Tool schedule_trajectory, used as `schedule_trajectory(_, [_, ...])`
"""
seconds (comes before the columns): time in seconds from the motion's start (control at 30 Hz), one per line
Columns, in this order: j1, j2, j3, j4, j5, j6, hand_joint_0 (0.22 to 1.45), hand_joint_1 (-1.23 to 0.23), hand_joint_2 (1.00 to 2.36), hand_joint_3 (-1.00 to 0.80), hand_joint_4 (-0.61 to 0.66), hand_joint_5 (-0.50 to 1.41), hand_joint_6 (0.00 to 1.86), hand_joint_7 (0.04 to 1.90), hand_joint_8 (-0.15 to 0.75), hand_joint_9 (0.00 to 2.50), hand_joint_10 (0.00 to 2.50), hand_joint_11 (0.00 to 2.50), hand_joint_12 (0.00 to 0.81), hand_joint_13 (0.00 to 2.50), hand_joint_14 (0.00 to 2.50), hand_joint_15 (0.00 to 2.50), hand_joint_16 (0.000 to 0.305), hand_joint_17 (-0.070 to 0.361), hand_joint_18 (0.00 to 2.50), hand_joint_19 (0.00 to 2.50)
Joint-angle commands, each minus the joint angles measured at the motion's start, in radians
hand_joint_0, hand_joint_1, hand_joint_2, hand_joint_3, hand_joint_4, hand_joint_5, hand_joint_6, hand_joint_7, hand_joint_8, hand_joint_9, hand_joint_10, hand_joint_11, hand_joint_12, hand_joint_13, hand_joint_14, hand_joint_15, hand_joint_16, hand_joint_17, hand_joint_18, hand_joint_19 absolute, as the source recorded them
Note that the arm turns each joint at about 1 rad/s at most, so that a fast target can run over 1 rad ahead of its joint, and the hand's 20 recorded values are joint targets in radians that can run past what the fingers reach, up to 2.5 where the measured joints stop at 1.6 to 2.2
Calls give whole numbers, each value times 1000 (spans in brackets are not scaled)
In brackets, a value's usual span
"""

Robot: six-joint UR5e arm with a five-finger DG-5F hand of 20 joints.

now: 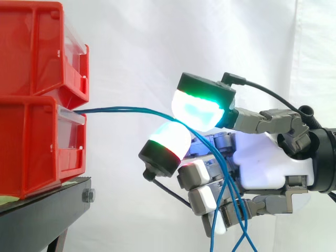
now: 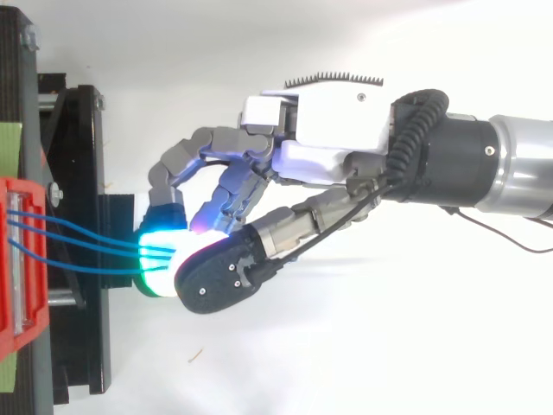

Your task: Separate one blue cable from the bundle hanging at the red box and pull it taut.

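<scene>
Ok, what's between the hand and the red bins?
Just the cables, running from the lower bin to the pads of the hand. The side view shows nothing else there; the top view shows them crossing above the stand.

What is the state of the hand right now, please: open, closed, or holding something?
Hand: closed, its pads pinching several blue cables that run from the red bin.
</scene>
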Motion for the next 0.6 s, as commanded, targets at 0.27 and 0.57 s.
schedule_trajectory(0.27, [0,0,-1,0,0,0,803,-942,1000,-500,-122,-161,933,1210,312,1105,22,937,315,1124,23,633,33,75,974,531])
schedule_trajectory(0.57, [-2,0,-1,0,0,0,725,-974,1000,-500,-10,-157,945,1136,319,1184,22,1168,316,1147,27,671,33,73,993,534])
